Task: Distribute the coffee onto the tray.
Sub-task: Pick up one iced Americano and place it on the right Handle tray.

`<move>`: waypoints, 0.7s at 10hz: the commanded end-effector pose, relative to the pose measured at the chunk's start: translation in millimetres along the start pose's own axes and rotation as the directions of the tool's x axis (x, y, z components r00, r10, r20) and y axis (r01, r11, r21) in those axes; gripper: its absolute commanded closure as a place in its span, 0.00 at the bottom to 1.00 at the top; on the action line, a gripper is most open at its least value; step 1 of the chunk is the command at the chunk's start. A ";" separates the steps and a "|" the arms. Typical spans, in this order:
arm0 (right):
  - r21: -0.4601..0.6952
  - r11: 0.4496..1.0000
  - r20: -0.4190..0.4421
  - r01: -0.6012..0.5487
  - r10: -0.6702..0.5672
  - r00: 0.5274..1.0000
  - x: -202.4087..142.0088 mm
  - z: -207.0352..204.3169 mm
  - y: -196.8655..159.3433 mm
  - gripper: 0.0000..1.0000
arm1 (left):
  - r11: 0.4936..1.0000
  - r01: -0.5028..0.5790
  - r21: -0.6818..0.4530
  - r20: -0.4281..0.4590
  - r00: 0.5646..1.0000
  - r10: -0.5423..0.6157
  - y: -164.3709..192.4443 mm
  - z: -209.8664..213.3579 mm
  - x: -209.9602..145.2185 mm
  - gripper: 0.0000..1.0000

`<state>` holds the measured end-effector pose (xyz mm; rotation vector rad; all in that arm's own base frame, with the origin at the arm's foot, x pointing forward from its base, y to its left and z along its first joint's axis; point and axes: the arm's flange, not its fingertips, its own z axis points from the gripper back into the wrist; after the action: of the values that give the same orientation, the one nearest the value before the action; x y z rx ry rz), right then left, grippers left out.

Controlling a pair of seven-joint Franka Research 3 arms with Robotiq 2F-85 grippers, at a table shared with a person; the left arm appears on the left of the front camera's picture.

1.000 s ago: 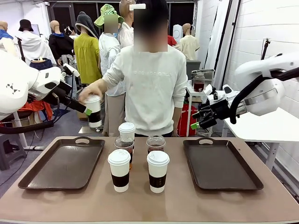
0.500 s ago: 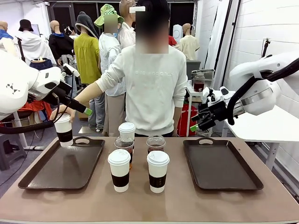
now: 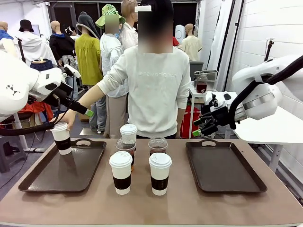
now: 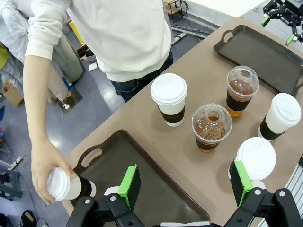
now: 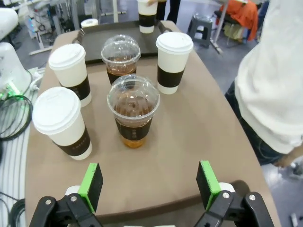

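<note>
A person's hand [image 3: 67, 119] holds a white lidded cup with a brown sleeve [image 3: 61, 137] at the far-left corner of the left tray [image 3: 52, 177]; whether it rests on the tray I cannot tell. In the table's middle stand three more white cups [image 3: 121, 172] [image 3: 160, 173] [image 3: 128, 133] and two clear dome-lidded coffees [image 3: 125, 147] [image 3: 157, 145]. My left gripper [image 3: 79, 110] hangs open above the left tray's far side, holding nothing [image 4: 186, 184]. My right gripper [image 3: 200, 126] is open and bare above the right tray's far edge [image 5: 149, 183].
The right tray [image 3: 222, 166] lies bare at the table's right. The person in a white sweater [image 3: 154, 90] stands at the far edge behind the cups. A white side table [image 3: 279, 130] stands to the right.
The person's hand has carried the white cup from beside my left gripper down and left to the left tray's far-left corner. My right gripper has drifted slightly.
</note>
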<state>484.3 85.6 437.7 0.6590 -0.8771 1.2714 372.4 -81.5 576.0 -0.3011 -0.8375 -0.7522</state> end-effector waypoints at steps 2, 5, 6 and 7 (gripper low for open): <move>0.092 0.989 0.141 -0.114 0.100 0.985 -39.4 -30.7 -16.4 0.00 | 1.000 -0.004 -0.008 -0.001 1.000 0.004 1.1 0.0 -1.1 0.00; 0.170 0.983 0.194 -0.075 0.041 0.980 -65.6 -55.9 -22.3 0.00 | 1.000 -0.004 -0.008 -0.001 1.000 0.004 1.1 0.0 -1.1 0.00; 0.190 0.980 0.207 -0.066 0.026 0.978 -72.7 -67.9 -24.2 0.00 | 1.000 -0.004 -0.008 -0.001 1.000 0.004 1.1 0.0 -1.1 0.00; 0.184 0.981 0.225 -0.062 0.020 0.974 -77.5 -78.1 -25.7 0.00 | 1.000 -0.004 -0.008 -0.001 1.000 0.004 1.1 0.0 -1.1 0.00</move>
<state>509.0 98.5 336.0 0.9349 -0.9167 1.3595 372.3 -81.6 576.0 -0.3007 -0.8374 -0.7524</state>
